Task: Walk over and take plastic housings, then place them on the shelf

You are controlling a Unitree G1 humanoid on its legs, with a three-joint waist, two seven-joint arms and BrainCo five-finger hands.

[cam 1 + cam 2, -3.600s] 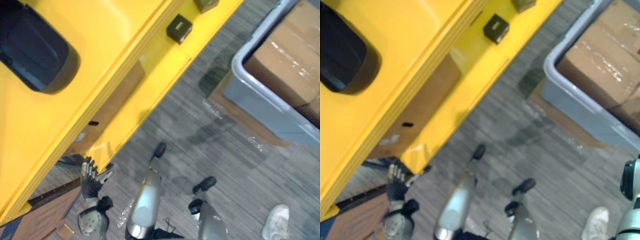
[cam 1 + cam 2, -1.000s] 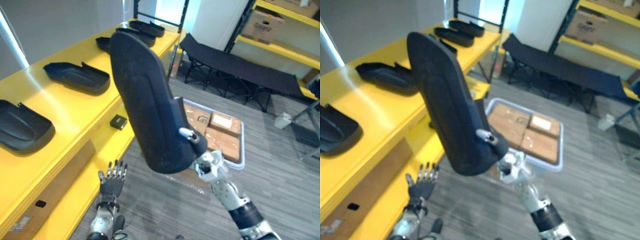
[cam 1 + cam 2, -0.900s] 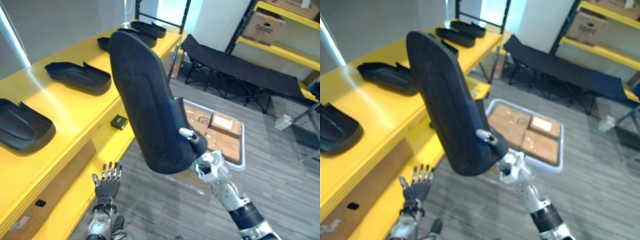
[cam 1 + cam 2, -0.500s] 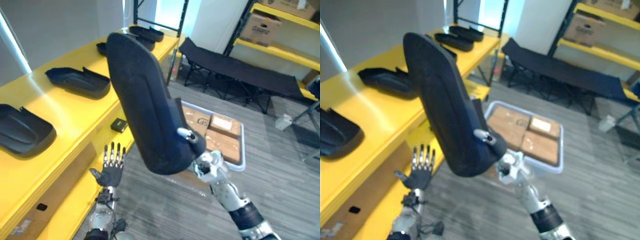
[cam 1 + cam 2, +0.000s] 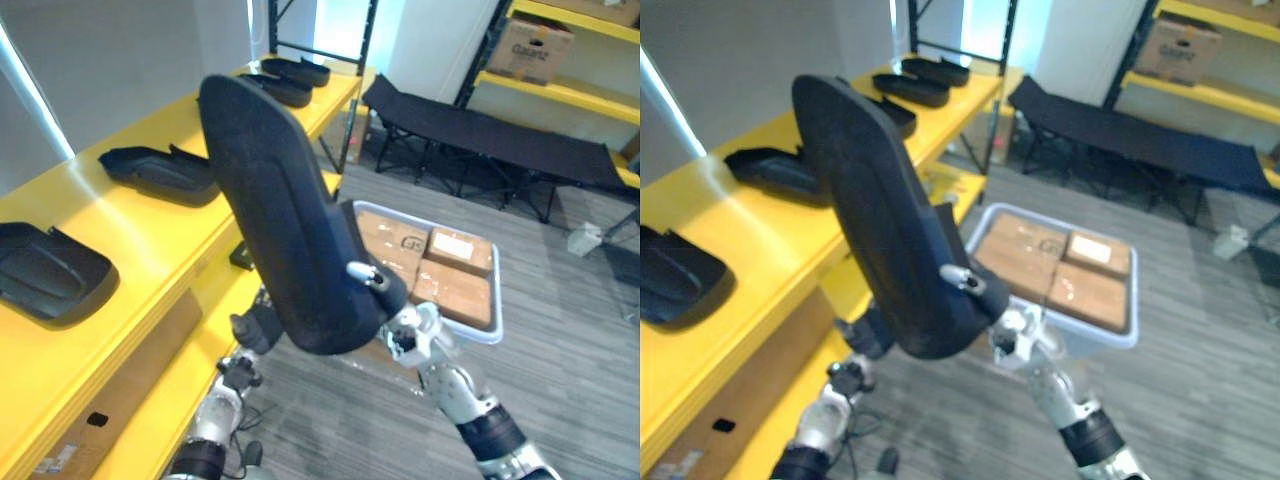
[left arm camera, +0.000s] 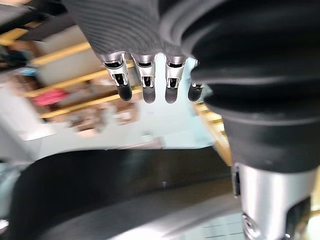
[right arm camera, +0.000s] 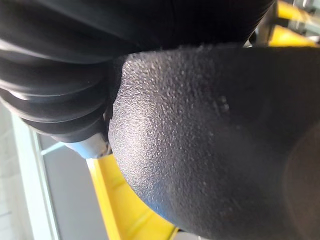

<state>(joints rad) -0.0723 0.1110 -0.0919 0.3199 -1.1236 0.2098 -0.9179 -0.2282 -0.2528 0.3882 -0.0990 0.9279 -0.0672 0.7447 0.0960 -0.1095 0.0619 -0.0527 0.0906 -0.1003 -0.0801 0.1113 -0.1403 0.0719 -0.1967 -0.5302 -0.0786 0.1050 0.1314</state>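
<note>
Black plastic housing [image 5: 280, 220], long and shell-shaped, stands nearly upright in mid-air beside the yellow shelf [image 5: 150, 240]. Our right hand [image 5: 412, 335] grips it at the lower end. One fingertip [image 5: 362, 272] hooks over its edge, and in the right wrist view the textured shell lies hard against the hand. Our left hand [image 5: 255, 328] sits just under the housing's lower left edge. Its fingers [image 6: 145, 82] are straight and hold nothing, with the shell a little apart from them.

More housings [image 5: 158, 172] lie along the shelf top, with bare stretches between them.

We judge the risk thus: the grip is at one end of a long, top-heavy piece. A swing towards the shelf may therefore twist it out of the fingers, or its raised end may strike the shelf edge or a housing already laid down. A drop would land near the bin [image 5: 496, 300] of cardboard boxes.

Half a second ago the left hand was spread low down, clear of the housing. It has now risen to the shell's lower edge, while the right hand's hold looks unchanged.
</note>
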